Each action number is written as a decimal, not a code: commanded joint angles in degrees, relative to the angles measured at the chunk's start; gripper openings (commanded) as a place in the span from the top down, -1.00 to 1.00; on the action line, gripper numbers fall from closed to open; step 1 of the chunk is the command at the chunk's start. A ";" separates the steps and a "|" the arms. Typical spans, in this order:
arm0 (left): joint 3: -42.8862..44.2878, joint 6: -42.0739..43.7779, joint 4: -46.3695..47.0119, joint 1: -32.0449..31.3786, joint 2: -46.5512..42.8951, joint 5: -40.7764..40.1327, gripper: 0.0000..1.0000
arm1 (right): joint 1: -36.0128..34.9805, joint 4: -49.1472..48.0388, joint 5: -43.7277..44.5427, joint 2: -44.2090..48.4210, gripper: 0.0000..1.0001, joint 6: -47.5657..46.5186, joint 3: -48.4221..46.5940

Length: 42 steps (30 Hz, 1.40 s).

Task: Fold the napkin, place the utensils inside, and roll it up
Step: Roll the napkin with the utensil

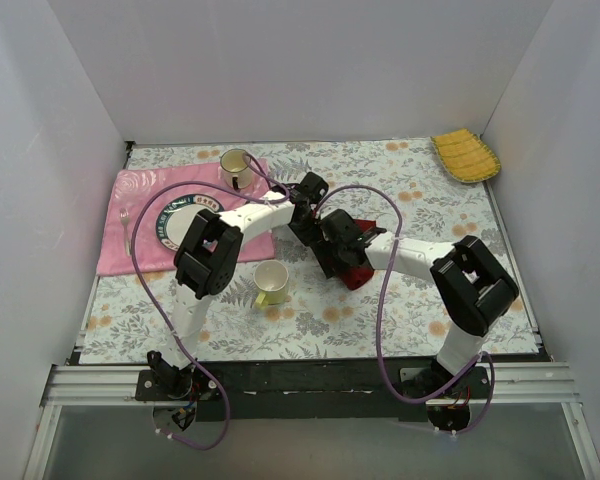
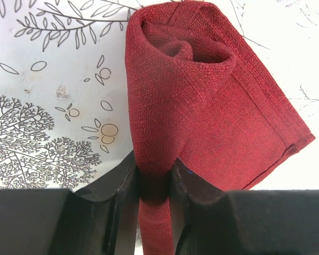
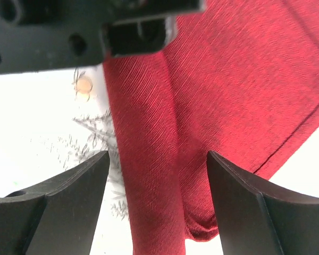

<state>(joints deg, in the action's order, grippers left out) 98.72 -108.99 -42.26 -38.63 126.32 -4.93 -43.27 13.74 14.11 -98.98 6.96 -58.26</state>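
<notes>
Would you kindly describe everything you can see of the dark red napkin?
The napkin is plain dark red cloth with a coarse weave, partly rolled into a tube whose end shows a spiral; a flat flap with a stitched hem lies unrolled beside it. It rests on the floral table cover near the middle. The left gripper pinches one end of the roll; the right gripper straddles the roll, jaws open.

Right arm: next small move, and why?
Probably shut the right fingers on the rolled part of the napkin and turn it further: they stand open astride it, the left fingers pinch one end, and a flat flap is not yet rolled.
</notes>
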 commanded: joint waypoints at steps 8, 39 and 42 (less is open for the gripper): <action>-3.88 -1.75 -1.07 -0.57 -1.34 1.59 0.54 | -2.35 -12.50 3.65 -5.52 -0.50 0.95 -2.73; -24.01 8.00 31.88 6.99 -20.33 17.40 -0.24 | 22.60 -18.03 -64.98 -21.34 0.85 12.89 0.24; -24.97 7.74 35.75 7.08 -18.22 21.71 -0.13 | 24.01 -19.98 -64.22 -22.40 0.85 15.45 0.87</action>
<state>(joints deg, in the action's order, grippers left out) 75.33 -101.60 -13.04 -31.33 106.91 9.45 -20.01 -12.99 -48.49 -116.79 20.58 -60.23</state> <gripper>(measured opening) 0.592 0.295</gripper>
